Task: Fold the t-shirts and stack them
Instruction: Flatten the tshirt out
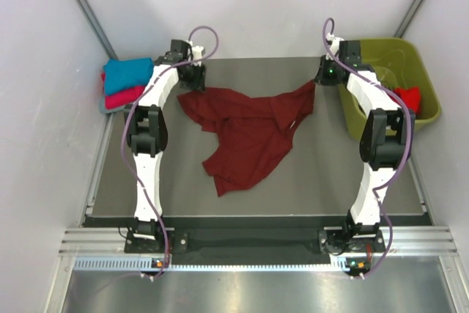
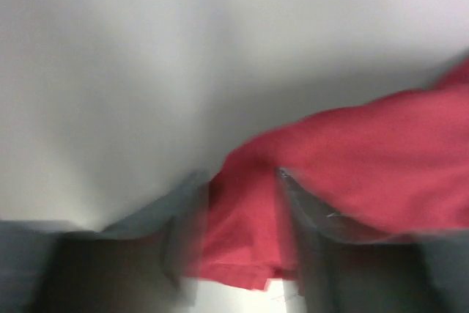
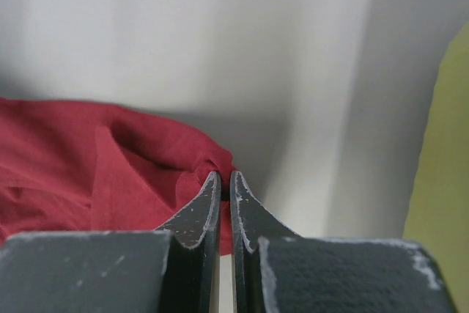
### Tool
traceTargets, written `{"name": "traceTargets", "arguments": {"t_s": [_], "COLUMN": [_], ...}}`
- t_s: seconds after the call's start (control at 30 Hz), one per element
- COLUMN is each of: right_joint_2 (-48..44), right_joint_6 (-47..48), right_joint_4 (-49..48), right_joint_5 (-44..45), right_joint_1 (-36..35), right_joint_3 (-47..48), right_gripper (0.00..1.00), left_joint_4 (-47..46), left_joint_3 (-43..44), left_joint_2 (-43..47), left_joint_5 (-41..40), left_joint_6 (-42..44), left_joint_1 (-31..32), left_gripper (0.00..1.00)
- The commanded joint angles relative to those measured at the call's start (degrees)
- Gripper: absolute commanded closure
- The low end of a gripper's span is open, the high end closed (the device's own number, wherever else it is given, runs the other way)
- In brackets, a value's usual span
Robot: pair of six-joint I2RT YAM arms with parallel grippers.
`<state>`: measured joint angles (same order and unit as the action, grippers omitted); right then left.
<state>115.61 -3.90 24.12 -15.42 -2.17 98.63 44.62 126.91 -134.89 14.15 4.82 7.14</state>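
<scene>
A dark maroon t-shirt (image 1: 249,133) lies spread and crumpled on the grey table. My right gripper (image 1: 321,77) is shut on its far right corner and holds that corner lifted; the right wrist view shows the jaws (image 3: 226,181) pinching the maroon cloth (image 3: 88,159). My left gripper (image 1: 193,78) is at the shirt's far left corner. In the blurred left wrist view its fingers stand apart (image 2: 238,232) with cloth (image 2: 366,159) lying between them. Folded teal (image 1: 128,72) and pink-red (image 1: 121,97) shirts are stacked at the far left. A bright red shirt (image 1: 408,98) lies in the basket.
The olive-green plastic basket (image 1: 388,48) stands at the far right, beside the right arm. White walls close in the back and sides. A pale cloth edge (image 1: 110,108) shows under the left stack. Bare grey table (image 1: 315,181) lies in front of the maroon shirt.
</scene>
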Motion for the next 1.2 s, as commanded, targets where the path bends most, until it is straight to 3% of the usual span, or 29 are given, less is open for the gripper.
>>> {"name": "traceTargets", "arguments": {"t_s": [0.0, 0.03, 0.1, 0.23, 0.27, 0.37, 0.4, 0.43, 0.47, 0.5, 0.73, 1.17], "right_joint_2": [-3.7, -4.2, -5.3, -7.8, -8.7, -10.1, -10.7, -10.8, -10.9, -10.7, -4.4, 14.4], "right_joint_6": [1.1, 1.1, 0.9, 3.3, 5.7, 7.1, 7.4, 7.8, 8.3, 9.0, 14.3, 17.4], "right_joint_4": [-2.8, -2.8, -2.9, -2.7, -2.6, -2.8, -2.8, -2.8, -2.7, -2.3, 2.1, 2.5], "right_joint_5": [0.5, 0.4, 0.0, -1.0, -1.0, -0.1, 0.6, 0.8, 1.0, 1.0, 1.2, 3.6], "right_joint_1": [-1.2, -1.3, -1.3, -2.0, -2.4, -2.7, -2.7, -2.8, -3.0, -3.6, -7.9, -15.0], "right_joint_3": [-0.4, -0.6, -1.7, -4.0, -5.0, -6.5, -6.7, -6.6, -6.5, -5.6, 2.0, 16.2], "right_gripper": [1.0, 1.0, 1.0, 0.99, 0.82, 0.6, 0.41, 0.41, 0.18, 0.12, 0.08, 0.23], "left_joint_4": [-2.2, -2.3, -2.1, -4.5, -5.1, -4.9, -3.4, -3.4, -1.4, -0.9, -3.2, -3.7], "left_joint_3": [3.3, 3.0, 2.1, -11.0, -16.5, -24.3, -27.7, -28.6, -29.6, -31.2, -34.5, -36.6], "left_joint_2": [0.6, 1.5, 5.2, 15.0, 19.0, 25.5, 26.5, 26.5, 26.3, 26.2, 24.8, 27.3], "left_joint_5": [-4.7, -5.6, -5.6, -3.5, -2.6, -0.5, -0.1, 0.4, 0.9, 1.7, 3.7, 1.9], "left_joint_6": [-0.9, -1.9, -2.1, -2.6, -2.6, -4.0, -4.7, -6.4, -7.0, -7.7, -9.7, -9.8], "left_joint_1": [0.2, 0.2, 0.2, 0.1, 0.2, 0.2, 0.3, 0.3, 0.2, 0.2, 0.2, 0.2], "left_gripper": [0.33, 0.26, 0.24, 0.24, 0.25, 0.27, 0.28, 0.28, 0.28, 0.3, 0.34, 0.35]}}
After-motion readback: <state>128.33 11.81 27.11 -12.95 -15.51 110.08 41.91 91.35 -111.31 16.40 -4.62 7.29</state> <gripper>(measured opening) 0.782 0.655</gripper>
